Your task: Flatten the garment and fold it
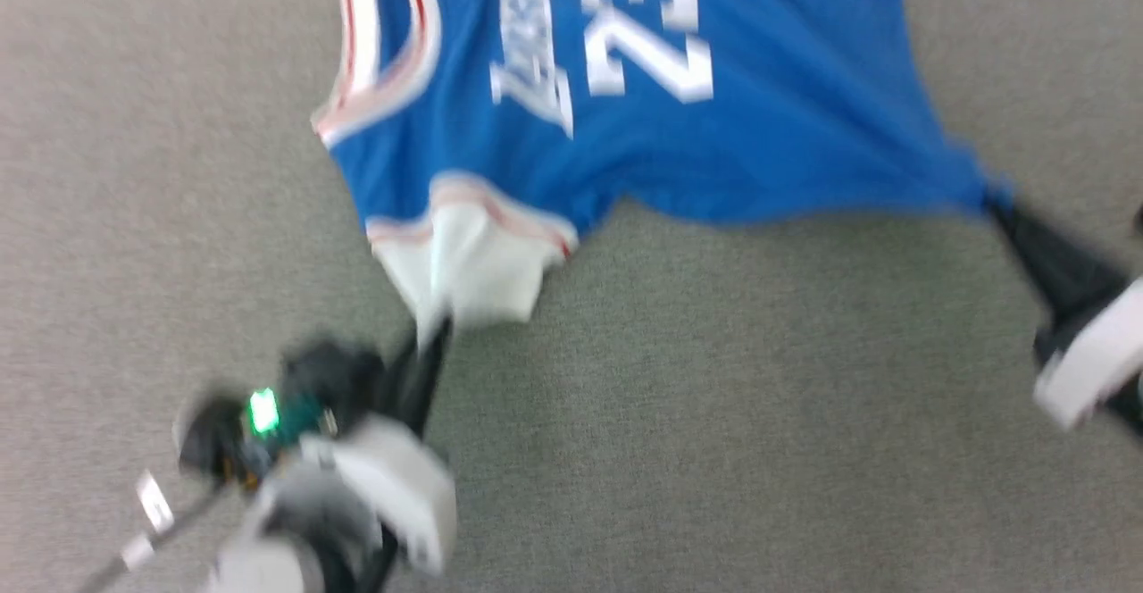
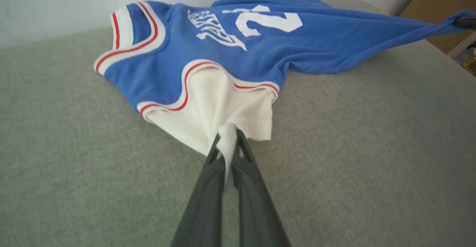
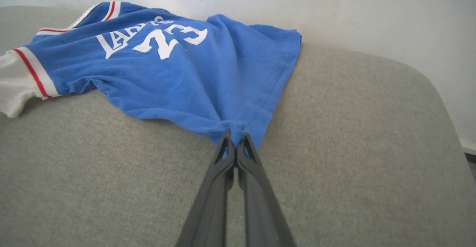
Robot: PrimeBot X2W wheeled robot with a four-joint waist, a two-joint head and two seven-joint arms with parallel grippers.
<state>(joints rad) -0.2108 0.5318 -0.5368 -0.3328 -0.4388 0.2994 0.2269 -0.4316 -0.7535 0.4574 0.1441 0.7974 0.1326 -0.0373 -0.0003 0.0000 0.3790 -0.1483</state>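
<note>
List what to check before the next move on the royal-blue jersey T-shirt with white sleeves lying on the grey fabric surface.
1. Grip of left gripper, shut on a white sleeve: ok.
2. Grip of right gripper, shut on the blue hem corner: ok.
3. royal-blue jersey T-shirt lettering side up: ok.
4. Cloth flat on the grey fabric surface: not ok, folds run toward both grips.
5. Far side of the cloth spread out: cannot tell.

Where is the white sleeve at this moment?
In the head view, the white sleeve is at the garment's lower left edge, pinched by the left gripper over the grey surface.
</note>
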